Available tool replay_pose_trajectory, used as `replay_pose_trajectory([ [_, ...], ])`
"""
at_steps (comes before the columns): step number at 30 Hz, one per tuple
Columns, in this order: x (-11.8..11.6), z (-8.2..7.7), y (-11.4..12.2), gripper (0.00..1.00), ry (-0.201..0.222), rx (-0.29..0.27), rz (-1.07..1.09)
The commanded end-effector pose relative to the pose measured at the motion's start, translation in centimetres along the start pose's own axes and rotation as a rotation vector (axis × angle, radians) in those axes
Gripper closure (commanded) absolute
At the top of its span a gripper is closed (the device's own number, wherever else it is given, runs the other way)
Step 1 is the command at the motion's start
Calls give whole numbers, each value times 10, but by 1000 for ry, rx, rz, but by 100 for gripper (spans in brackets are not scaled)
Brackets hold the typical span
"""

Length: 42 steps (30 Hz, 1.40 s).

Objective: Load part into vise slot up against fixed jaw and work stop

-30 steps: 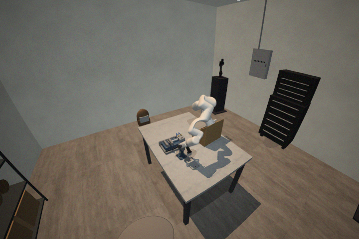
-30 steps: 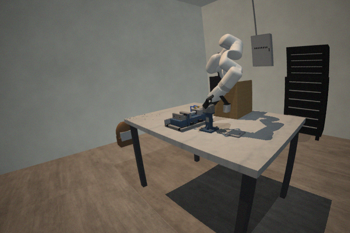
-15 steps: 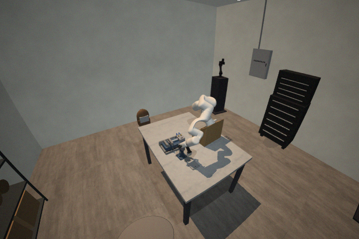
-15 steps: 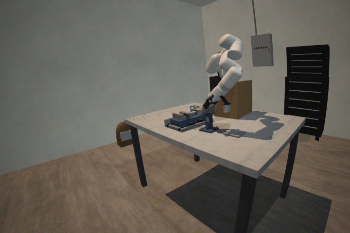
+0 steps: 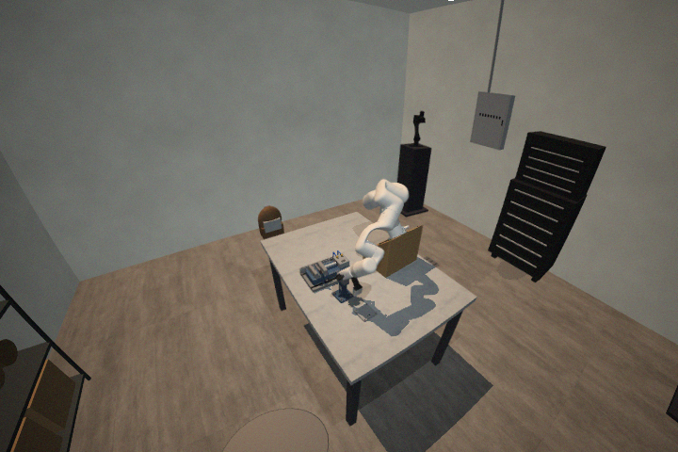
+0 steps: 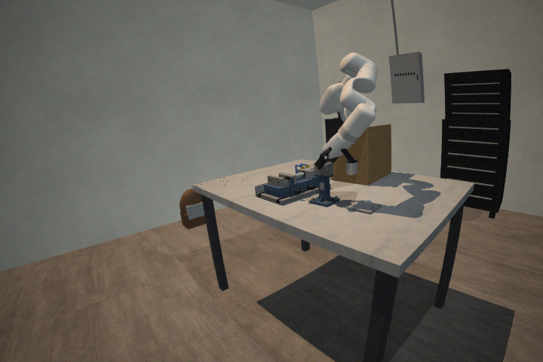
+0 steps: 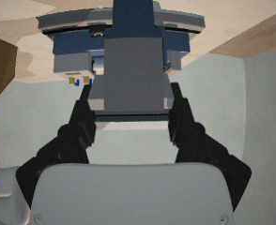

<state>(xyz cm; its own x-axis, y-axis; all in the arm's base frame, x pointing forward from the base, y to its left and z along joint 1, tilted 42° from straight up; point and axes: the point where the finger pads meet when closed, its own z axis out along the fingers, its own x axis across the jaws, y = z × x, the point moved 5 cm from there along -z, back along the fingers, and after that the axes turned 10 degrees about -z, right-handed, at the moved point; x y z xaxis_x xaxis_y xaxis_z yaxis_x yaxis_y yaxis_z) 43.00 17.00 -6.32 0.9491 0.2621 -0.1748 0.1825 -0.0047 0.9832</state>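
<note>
Pinching the part (image 7: pixel 133 75) in my hand (image 7: pixel 133 108) on the V-block (image 6: pixel 323 188); shallow end grip could twist lifting toward vise (image 6: pixel 286 184) at 9 o'clock.

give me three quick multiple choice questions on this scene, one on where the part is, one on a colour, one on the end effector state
1. Where is the part?
A. on the infeed plate
B. on the V-block, between the fingers
C. in the vise

2. What colour is the V-block?
A. blue
B. red
C. yellow

3. What state is the end effector in?
A. wide open, holding nothing
B. fully shut on nothing
C. shut on the part

Key: 1 B, the grey block sits atop the blue stand, while the infeed plate lies bare and the vise stands apart. 2 A, its post and foot are blue. 3 C, both black fingers press the block's sides.
</note>
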Motion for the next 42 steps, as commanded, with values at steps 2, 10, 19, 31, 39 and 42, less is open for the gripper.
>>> replay_pose_trajectory([
  [2,1,-2,1,100,3,2,2],
  [10,1,-2,1,100,3,2,2],
  [19,1,-2,1,100,3,2,2],
  [31,0,-3,3,100,3,2,2],
  [39,-1,-5,4,100,3,2,2],
  [42,-1,-6,5,100,3,2,2],
])
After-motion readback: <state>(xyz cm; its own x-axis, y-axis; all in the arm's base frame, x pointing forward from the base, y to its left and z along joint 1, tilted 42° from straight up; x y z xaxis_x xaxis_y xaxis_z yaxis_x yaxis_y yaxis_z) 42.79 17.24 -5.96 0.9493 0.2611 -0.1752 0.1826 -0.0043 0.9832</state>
